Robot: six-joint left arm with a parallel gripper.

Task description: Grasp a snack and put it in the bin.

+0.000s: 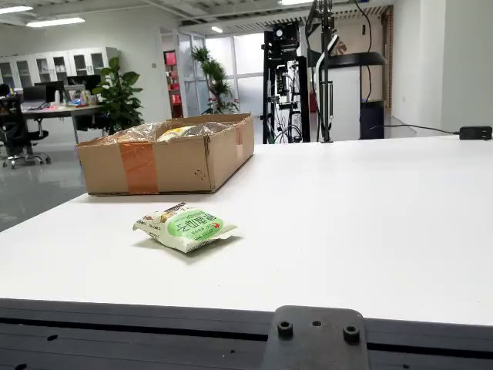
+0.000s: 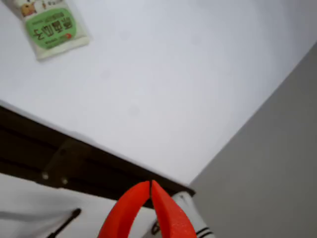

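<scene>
A green and white snack packet lies flat on the white table, in front of an open cardboard box at the table's far left. In the gripper-mounted view the same packet sits at the top left, far from my gripper. The red fingers meet at their tips low in that view, over the table's dark edge, with nothing between them. The gripper does not appear in the fixed view.
The box holds crinkled plastic-wrapped items. A black mounting bracket sits on the table's near dark rail. A black stand rises at the table's far edge, and a power adapter lies at the far right.
</scene>
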